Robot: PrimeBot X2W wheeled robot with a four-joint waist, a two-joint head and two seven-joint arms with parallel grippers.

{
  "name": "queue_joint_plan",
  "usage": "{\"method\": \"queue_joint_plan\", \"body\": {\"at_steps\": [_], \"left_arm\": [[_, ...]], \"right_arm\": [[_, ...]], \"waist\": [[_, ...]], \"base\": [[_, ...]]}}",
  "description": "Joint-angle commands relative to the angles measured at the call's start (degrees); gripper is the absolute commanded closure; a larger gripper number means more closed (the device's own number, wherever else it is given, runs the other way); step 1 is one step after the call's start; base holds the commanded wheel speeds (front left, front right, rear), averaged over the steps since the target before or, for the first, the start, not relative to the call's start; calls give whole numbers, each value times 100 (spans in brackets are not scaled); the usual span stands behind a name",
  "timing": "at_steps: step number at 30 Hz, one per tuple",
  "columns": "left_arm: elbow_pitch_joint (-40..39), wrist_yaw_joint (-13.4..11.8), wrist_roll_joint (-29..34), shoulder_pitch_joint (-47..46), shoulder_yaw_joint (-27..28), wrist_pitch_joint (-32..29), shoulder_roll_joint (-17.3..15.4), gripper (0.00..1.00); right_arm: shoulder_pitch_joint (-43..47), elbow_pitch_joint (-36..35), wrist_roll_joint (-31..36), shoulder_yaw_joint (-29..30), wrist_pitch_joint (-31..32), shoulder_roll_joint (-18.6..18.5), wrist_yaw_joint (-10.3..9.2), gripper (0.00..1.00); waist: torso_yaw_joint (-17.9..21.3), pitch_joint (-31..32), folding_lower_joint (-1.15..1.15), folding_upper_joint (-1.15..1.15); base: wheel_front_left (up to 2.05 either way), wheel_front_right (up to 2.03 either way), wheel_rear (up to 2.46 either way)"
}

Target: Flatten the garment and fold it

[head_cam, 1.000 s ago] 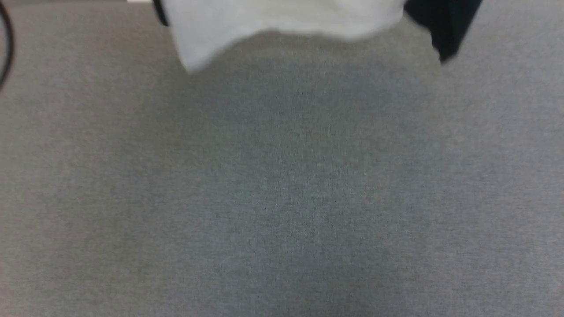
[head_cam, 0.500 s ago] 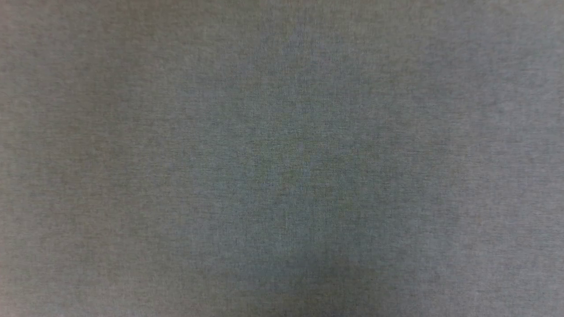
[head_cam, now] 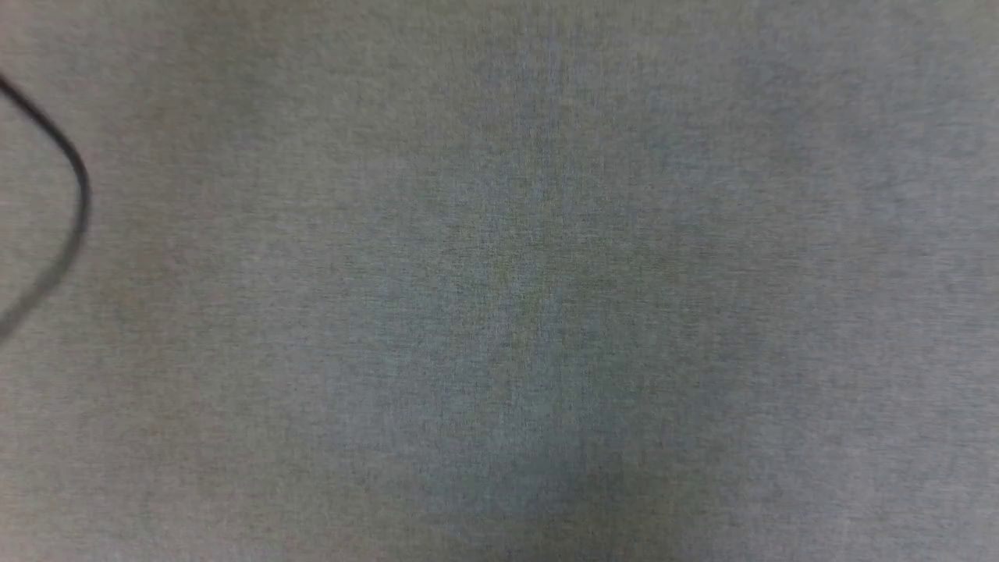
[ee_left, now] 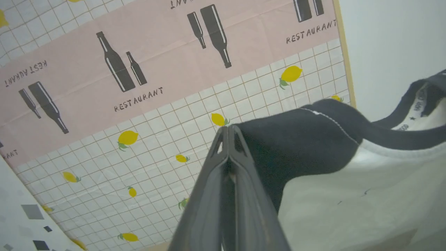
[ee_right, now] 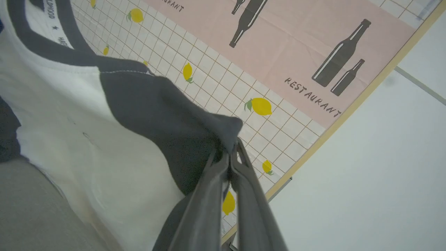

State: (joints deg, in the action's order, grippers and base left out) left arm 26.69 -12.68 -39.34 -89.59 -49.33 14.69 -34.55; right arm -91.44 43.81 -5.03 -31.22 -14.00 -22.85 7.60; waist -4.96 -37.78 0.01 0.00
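Observation:
The garment (ee_left: 366, 195) is a white shirt with black shoulders and a black neckband. In the left wrist view its black shoulder (ee_left: 306, 139) bunches right at the tips of my left gripper (ee_left: 228, 130), which is shut on it. The right wrist view has the garment (ee_right: 69, 115) hanging to the left, and my right gripper (ee_right: 233, 148) is shut on a peak of its other black shoulder (ee_right: 167, 115). The shirt body stretches between the two grips, neck opening (ee_right: 52, 21) facing up.
A grey cloth surface (head_cam: 499, 312) spreads across the head view, with a thin black cable (head_cam: 74, 179) curving at its left edge. Behind the garment hangs a patterned sheet (ee_left: 139, 69) with lemons, bottles and the word RESTAURANT, bordered by a plain pale wall (ee_right: 366, 174).
A second ago the garment's white hem and a black sleeve showed at the top of the head view; now they are out of it. The cable left that view and came back, moving with my arm.

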Motion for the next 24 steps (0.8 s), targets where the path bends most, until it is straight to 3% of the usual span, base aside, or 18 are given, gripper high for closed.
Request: {"method": "queue_joint_plan", "body": {"at_steps": [1, 11, 24], "left_arm": [[-197, -58, -3, 386, 78, 28, -104, 100], [-1666, -428, -20, 3669, 478, 30, -552, 100], [-1629, -174, -213, 6953, 457, 30, -437, 100]], "right_arm": [[288, -92, -89, -21, -62, -46, -11, 100], [3003, -1471, -837, -606, -98, -631, -11, 100], [6137, -2354, -1416, -983, -93, -1316, -11, 100]], "waist": [[117, 495, -1, 0], [180, 1729, -1, 0], [177, 3084, -1, 0]], "base": [[0, 0, 0], [0, 0, 0], [0, 0, 0]]}}
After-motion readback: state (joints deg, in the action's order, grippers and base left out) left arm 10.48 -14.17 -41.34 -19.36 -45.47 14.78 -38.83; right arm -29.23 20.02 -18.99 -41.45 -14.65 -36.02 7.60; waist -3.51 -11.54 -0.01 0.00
